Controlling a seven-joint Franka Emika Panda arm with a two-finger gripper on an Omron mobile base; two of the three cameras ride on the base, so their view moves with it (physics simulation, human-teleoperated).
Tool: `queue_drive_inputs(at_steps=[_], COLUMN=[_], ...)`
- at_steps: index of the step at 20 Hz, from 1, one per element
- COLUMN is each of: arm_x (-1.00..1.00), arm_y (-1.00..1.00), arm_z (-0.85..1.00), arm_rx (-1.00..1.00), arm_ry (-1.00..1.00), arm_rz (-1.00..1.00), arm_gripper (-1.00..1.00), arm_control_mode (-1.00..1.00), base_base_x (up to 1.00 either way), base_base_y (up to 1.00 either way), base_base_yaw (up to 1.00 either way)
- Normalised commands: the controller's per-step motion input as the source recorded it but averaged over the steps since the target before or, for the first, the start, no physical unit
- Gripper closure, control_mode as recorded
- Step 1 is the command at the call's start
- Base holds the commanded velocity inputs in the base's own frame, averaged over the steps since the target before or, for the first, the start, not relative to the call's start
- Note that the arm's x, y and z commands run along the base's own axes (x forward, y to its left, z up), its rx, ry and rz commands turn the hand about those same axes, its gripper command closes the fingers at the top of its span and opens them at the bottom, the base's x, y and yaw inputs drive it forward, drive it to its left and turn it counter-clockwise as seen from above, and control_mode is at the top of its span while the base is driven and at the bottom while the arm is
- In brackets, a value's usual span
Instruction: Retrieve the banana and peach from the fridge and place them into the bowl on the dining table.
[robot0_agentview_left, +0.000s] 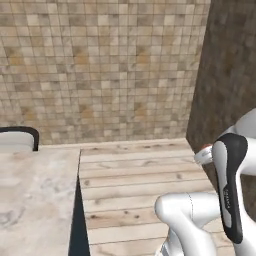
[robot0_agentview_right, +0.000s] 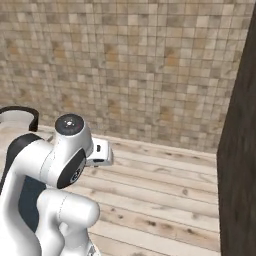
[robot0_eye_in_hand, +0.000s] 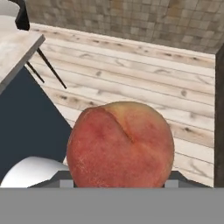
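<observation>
While the gripper (robot0_eye_in_hand: 120, 186) holds the peach (robot0_eye_in_hand: 120, 146) between its jaws, the dining table (robot0_agentview_left: 35, 200) lies to the left, its corner near.

One peach (robot0_eye_in_hand: 120, 144) (red-orange, close against the camera on the hand). One worktop (robot0_agentview_left: 35, 200) with a beige marbled top. One black-backed stool (robot0_agentview_left: 20, 137) at its far end. One white robot arm (robot0_agentview_right: 50, 185).
</observation>
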Motion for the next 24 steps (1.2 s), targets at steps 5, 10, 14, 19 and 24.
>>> queue_drive_inputs(at_steps=[5, 10, 14, 19, 24], arm_x=[0.00, 0.00, 0.00, 0.00, 0.00], arm_y=[0.00, 0.00, 0.00, 0.00, 0.00], arm_z=[0.00, 0.00, 0.00, 0.00, 0.00], arm_rx=[0.00, 0.00, 0.00, 0.00, 0.00], arm_ry=[0.00, 0.00, 0.00, 0.00, 0.00], arm_rz=[0.00, 0.00, 0.00, 0.00, 0.00], arm_gripper=[1.00, 1.00, 1.00, 1.00, 1.00], arm_control_mode=[1.00, 1.00, 1.00, 1.00, 1.00], base_base_x=[1.00, 1.00, 1.00, 1.00, 1.00], base_base_y=[-0.29, -0.43, -0.58, -0.43, -0.01], base_base_yaw=[0.49, 0.43, 0.35, 0.34, 0.54])
